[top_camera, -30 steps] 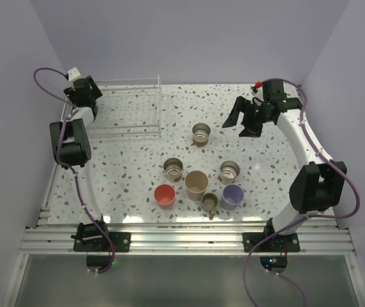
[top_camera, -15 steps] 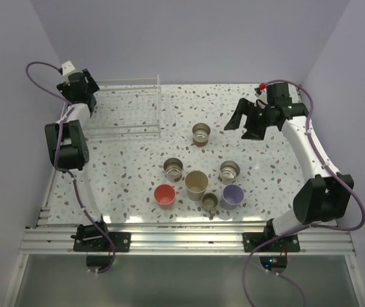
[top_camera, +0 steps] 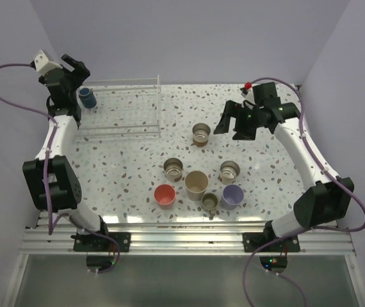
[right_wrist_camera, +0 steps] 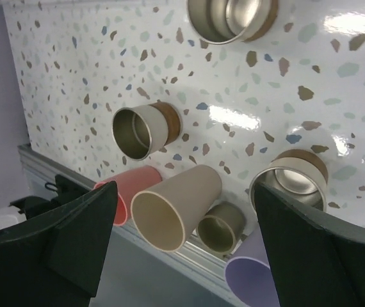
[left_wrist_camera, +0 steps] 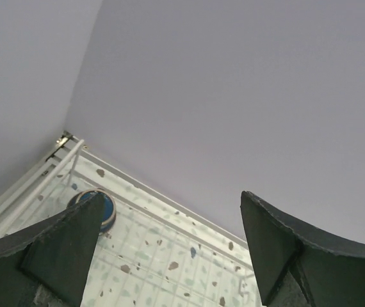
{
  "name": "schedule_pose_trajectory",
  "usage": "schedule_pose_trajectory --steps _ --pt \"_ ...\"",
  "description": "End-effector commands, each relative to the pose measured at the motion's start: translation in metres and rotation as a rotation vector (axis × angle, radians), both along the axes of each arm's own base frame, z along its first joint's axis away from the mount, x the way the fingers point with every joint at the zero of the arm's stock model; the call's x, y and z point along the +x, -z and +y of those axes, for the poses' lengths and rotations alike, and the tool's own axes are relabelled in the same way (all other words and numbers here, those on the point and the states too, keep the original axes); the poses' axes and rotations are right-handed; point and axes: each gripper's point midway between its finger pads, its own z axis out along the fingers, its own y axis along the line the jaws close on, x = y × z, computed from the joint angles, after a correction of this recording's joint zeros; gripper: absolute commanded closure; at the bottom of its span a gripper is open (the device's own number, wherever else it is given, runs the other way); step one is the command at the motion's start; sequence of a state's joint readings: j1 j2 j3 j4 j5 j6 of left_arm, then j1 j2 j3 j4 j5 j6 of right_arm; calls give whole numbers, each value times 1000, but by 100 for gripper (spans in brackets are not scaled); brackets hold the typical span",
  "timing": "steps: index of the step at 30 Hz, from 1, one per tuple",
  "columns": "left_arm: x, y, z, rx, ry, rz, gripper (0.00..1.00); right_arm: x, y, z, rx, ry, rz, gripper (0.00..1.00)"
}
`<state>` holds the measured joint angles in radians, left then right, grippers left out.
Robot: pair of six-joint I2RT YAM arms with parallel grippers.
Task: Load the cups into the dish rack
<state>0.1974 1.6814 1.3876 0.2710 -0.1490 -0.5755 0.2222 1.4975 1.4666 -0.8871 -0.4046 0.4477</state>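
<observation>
The white wire dish rack (top_camera: 131,110) stands at the back left, with a dark blue cup (top_camera: 88,97) upright in its left end. My left gripper (top_camera: 75,71) hangs open just behind and above that cup, holding nothing. In the left wrist view the blue cup (left_wrist_camera: 107,210) peeks out beside the left finger (left_wrist_camera: 61,246), and a rack rail (left_wrist_camera: 59,167) runs past it. My right gripper (top_camera: 234,126) is open, right of a metal cup (top_camera: 200,134). Between its fingers the right wrist view shows beige (right_wrist_camera: 176,208), red (right_wrist_camera: 123,195), olive (right_wrist_camera: 219,225) and lavender (right_wrist_camera: 254,276) cups.
Two more metal cups with brown bands (top_camera: 173,169) (top_camera: 229,170) stand mid-table, behind the beige (top_camera: 196,184), red (top_camera: 164,194), olive (top_camera: 209,203) and lavender (top_camera: 232,196) cups near the front rail (top_camera: 182,238). Walls close in on the left, back and right.
My left gripper has opened and pulled up and back from the rack, uncovering the dark blue cup standing in it. My right gripper has swung left toward the back metal cup.
</observation>
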Motion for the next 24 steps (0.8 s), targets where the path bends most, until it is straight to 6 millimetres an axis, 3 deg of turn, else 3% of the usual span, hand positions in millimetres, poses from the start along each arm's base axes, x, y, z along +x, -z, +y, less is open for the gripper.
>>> schedule_pose_trajectory --steps 1,2,7,9,11,13,14,15,17,20,21,22,24 --pt "-18 -19 -23 -43 111 -81 11 2 -32 29 -48 -109 -111 9" --pt "-27 -30 -26 -29 120 -92 12 1 -34 34 -49 -123 -114 9" --pt "-57 -29 -40 23 179 -21 11 10 -35 44 -55 -120 -126 9" --pt "-73 -31 -42 37 178 -14 9 20 -21 42 -101 -113 -86 9" --pt "-87 -22 -42 19 160 33 9 36 -20 40 -142 -95 -92 10" --pt "-94 -4 -48 -9 169 63 9 51 -8 41 -178 -81 -56 11" --pt "-99 -7 -52 -7 179 48 9 58 -4 40 -194 -67 -50 11" --pt "-101 -3 -59 -9 198 49 9 65 13 43 -208 -65 -11 11" --pt "-108 11 -68 -35 218 52 9 79 16 47 -203 -51 -8 12" --pt "-112 25 -76 -96 245 57 11 98 35 54 -218 -39 28 14" --pt "-112 28 -81 -116 265 62 12 104 33 56 -214 -36 19 14" --pt "-111 31 -86 -149 282 65 12 110 51 58 -224 -29 55 15" --pt "-107 40 -103 -159 354 93 8 118 58 60 -232 -25 60 16"
